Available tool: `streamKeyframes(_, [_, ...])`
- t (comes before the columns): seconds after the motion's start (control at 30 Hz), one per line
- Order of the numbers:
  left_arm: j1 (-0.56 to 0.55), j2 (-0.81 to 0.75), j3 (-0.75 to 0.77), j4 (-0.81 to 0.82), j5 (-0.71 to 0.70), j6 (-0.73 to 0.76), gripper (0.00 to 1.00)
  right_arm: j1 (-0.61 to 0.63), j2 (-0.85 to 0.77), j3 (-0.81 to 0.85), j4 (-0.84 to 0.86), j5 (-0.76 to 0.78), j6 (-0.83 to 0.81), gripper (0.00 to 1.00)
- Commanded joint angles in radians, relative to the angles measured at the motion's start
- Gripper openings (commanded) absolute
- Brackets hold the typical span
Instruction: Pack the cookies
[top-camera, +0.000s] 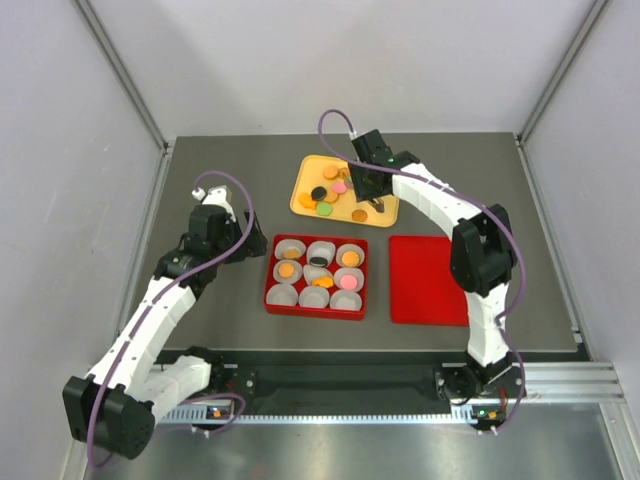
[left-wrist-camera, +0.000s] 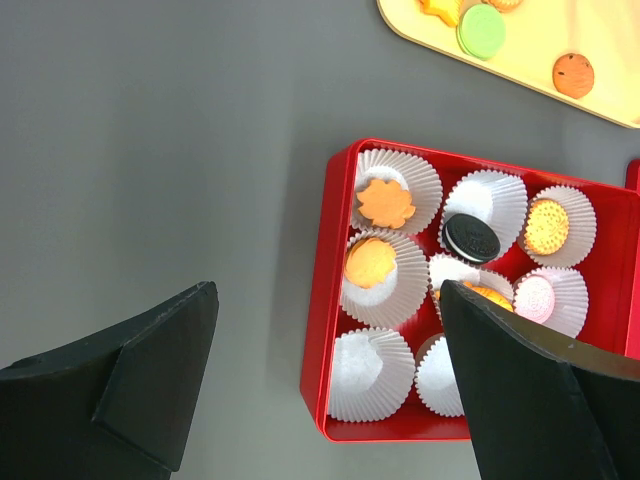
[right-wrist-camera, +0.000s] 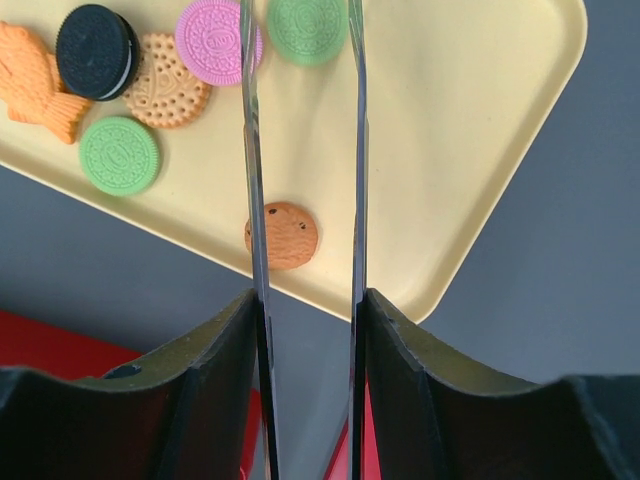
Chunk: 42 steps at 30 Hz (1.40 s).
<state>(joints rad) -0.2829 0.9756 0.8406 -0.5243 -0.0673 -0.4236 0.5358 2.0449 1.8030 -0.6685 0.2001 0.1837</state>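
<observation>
The cookies (top-camera: 330, 190) lie on the yellow tray (right-wrist-camera: 480, 150), a brown chip cookie (right-wrist-camera: 282, 235) at its rim mostly between the parted, seemingly empty fingers of the right gripper (top-camera: 376, 204), so straddle it squarely before closing; the left gripper (left-wrist-camera: 328, 300) gapes off-tray.

Right gripper (right-wrist-camera: 304, 60) looks down on a yellow tray (right-wrist-camera: 480, 150) on the grey table (right-wrist-camera: 560, 330). Two thin fingers (right-wrist-camera: 254, 150) run parallel up the frame, narrow gap, nothing clamped. Brown chip cookie (right-wrist-camera: 290, 238) lies in the gap, partly hidden by the finger at view left. Green cookie (right-wrist-camera: 305, 25) between the fingers at top. Further left: pink cookie (right-wrist-camera: 212, 42), tan dotted biscuit (right-wrist-camera: 168, 90), black sandwich cookie (right-wrist-camera: 97, 52), orange fish-shaped cookie (right-wrist-camera: 30, 85), second green cookie (right-wrist-camera: 120, 155). Red surface (right-wrist-camera: 60, 350) lower left, unidentified.
</observation>
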Motion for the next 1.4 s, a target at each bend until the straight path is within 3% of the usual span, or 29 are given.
streamKeyframes(0.0, [0.005, 0.002, -0.003, 0.044, 0.000, 0.006, 0.97, -0.013, 0.012, 0.049, 0.041, 0.001, -0.009, 0.44])
streamKeyframes(1.03, [0.008, -0.003, 0.000, 0.046, -0.002, 0.008, 0.97, -0.022, 0.023, 0.062, 0.007, -0.001, -0.007, 0.45])
streamKeyframes(1.37, [0.010, -0.009, -0.001, 0.046, 0.003, 0.008, 0.97, -0.028, 0.005, 0.075, -0.008, -0.007, -0.007, 0.34])
